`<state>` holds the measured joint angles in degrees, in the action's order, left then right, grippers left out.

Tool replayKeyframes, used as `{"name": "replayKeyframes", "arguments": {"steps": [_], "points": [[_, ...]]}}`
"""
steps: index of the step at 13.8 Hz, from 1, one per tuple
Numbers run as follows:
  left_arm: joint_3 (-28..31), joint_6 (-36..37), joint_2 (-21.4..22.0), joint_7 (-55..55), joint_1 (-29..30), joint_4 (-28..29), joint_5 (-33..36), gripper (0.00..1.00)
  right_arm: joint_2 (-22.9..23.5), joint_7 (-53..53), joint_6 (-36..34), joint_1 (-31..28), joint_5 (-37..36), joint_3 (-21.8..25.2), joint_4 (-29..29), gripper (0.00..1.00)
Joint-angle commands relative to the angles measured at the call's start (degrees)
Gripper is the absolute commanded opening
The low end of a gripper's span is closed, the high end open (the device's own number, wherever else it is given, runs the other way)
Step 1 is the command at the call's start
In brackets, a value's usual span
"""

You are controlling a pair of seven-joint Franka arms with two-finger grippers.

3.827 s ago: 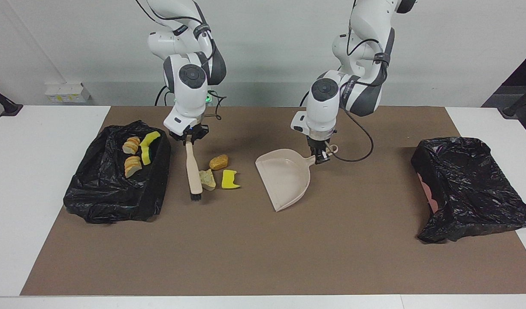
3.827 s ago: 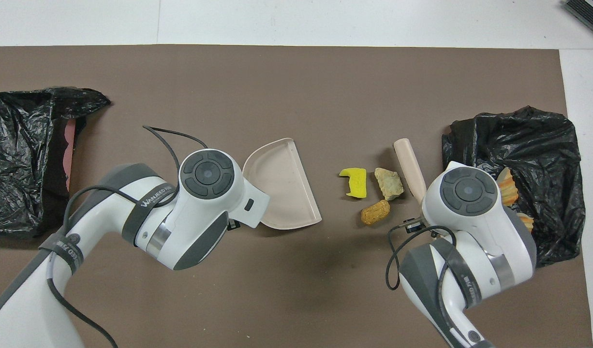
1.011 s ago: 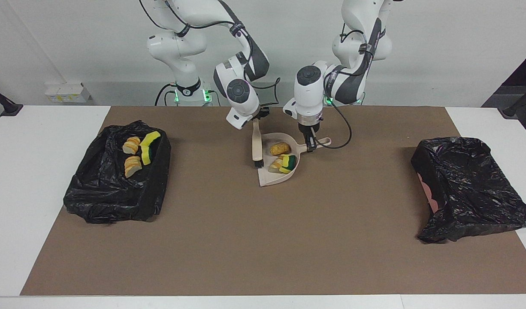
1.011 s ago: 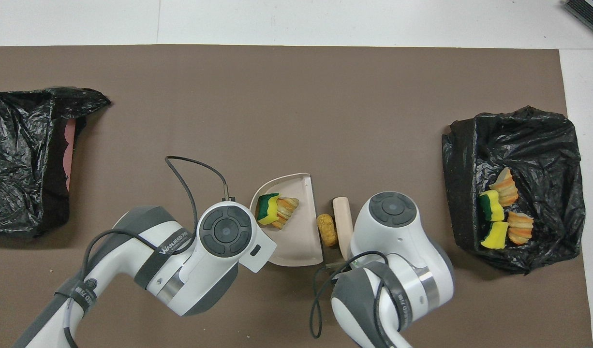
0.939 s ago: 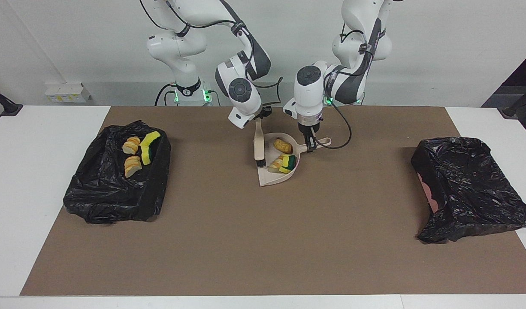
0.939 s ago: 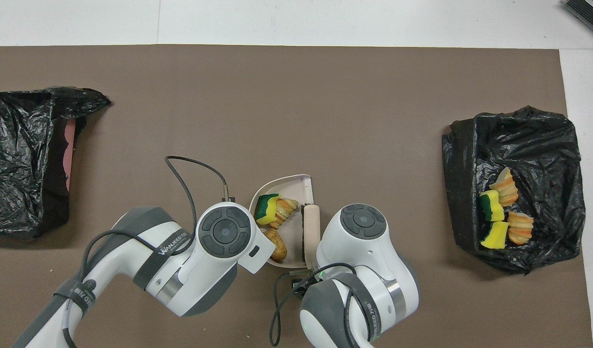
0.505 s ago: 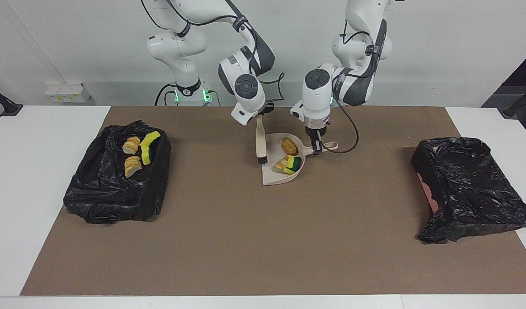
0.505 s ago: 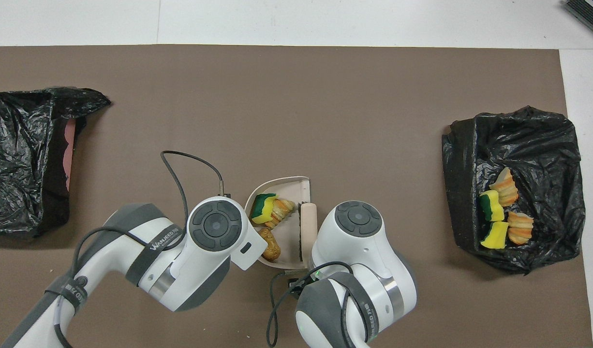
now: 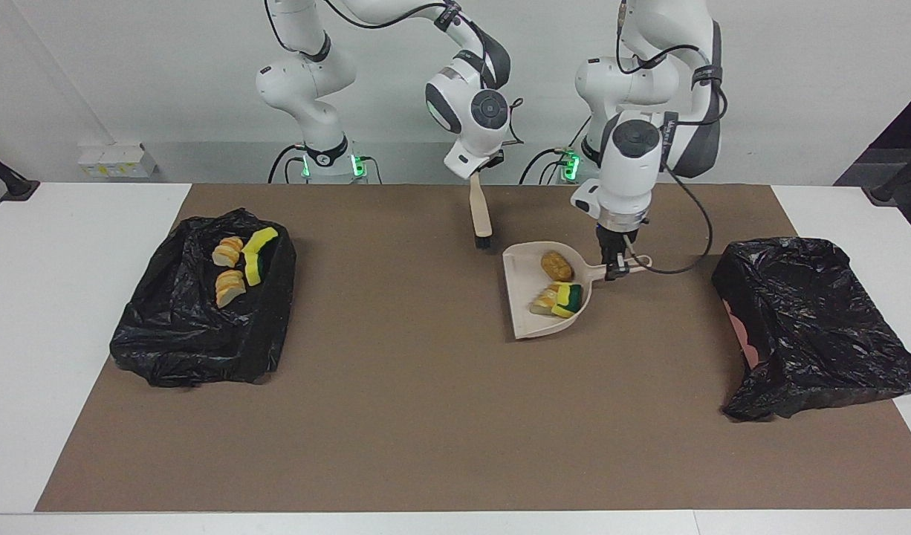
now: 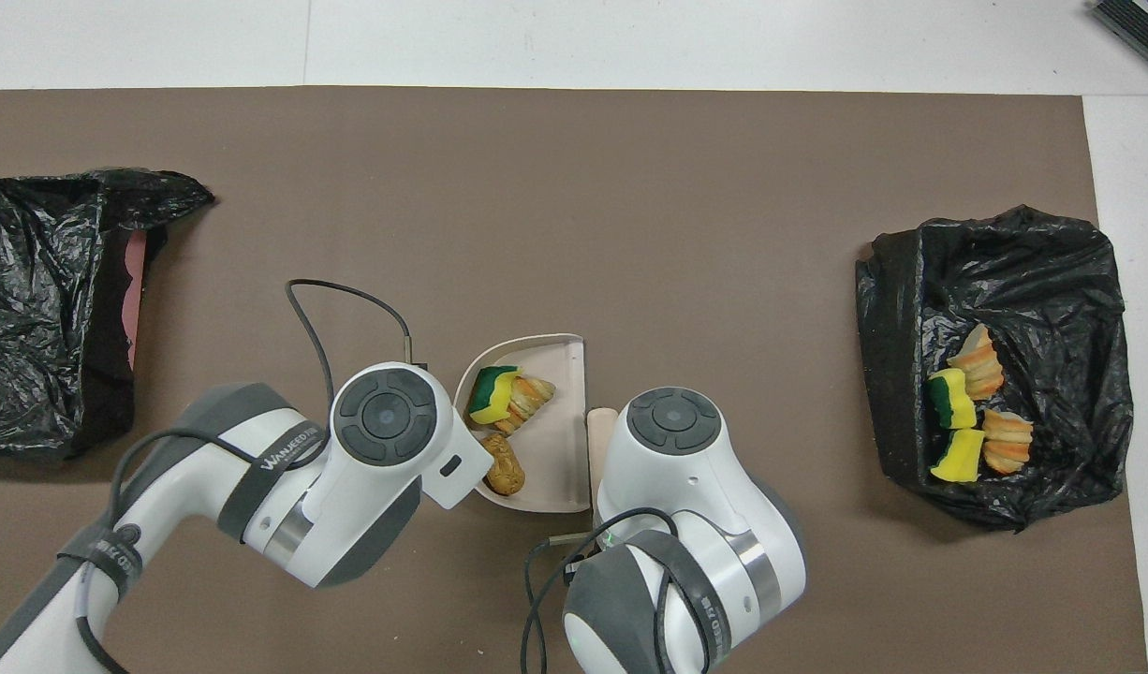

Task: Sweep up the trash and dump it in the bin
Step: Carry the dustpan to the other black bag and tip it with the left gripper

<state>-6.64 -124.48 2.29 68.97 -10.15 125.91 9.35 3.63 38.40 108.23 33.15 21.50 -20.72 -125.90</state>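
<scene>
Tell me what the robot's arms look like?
Both arms are smooth, shiny white with dark grey joints and round grey caps. The left arm has a looping black cable and grey lettering; the right arm has cables too. Green lights glow at both bases.

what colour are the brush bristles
Black, at the tip of the beige brush; clearest in the facing view.

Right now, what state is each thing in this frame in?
Dustpan: lifted by its handle, loaded, not yet tipped.
Trash in the dustpan: three pieces, a brown chunk and a bread piece with a sponge.
Brush: hanging bristles-down, off the mat.
Left hand: shut on the dustpan handle.
Right hand: shut on the brush.
Bin at the right arm's end: holds four scraps.
Bin at the left arm's end: no scraps visible.
</scene>
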Motion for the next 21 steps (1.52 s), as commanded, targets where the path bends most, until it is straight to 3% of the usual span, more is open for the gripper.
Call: {"name": "replayKeyframes", "arguments": {"steps": [1, 7, 11, 12, 14, 16, 17, 18, 21], "points": [[8.98, 0.9, 3.86, 9.74, -0.93, 0.92, -4.59, 0.0, -0.91, 0.53, 4.35, -0.54, -0.41, 0.16, -3.55, 0.0], [28.15, 6.0, 3.42, 20.91, -0.84, -7.33, -6.45, 0.0, -0.91, 1.15, 5.93, -0.72, -0.14, 0.24, -4.7, 0.0], [38.97, 5.48, -0.95, 29.62, -0.75, -15.22, -6.45, 0.0, -0.56, 0.36, 7.07, -1.33, -0.14, 0.24, -5.05, 0.03], [40.73, 5.65, -3.15, 30.95, -0.58, -18.04, -5.93, 0.0, -0.38, 0.01, 7.34, -1.94, -0.14, 0.24, -5.05, 0.15], [44.51, 5.21, -7.72, 35.16, -0.4, -22.88, -5.58, 0.0, 0.41, -0.43, 8.39, -2.91, 0.3, 0.24, -4.79, 0.25], [46.19, 3.64, -11.68, 39.64, -0.22, -26.14, -4.7, 0.0, 0.76, -0.44, 7.61, -2.83, 0.3, 0.24, -3.74, 0.48], [46.19, 1.98, -12.74, 41.14, -0.05, -27.28, -1.56, 0.0, 0.93, -0.43, 7.17, -2.83, 0.21, 0.24, -3.04, 0.64], [46.19, 0.48, -13.62, 41.85, 0.3, -28.16, 2.3, 0.0, 1.2, -0.52, 7.34, -2.83, 0.21, 0.24, -2.68, 0.97], [45.76, -1.73, -14.33, 41.69, 0.48, -28.88, 10.82, 0.0, 3.04, -0.17, 8.22, -2.83, -0.05, 0.24, 0.3, 1.0]]}}
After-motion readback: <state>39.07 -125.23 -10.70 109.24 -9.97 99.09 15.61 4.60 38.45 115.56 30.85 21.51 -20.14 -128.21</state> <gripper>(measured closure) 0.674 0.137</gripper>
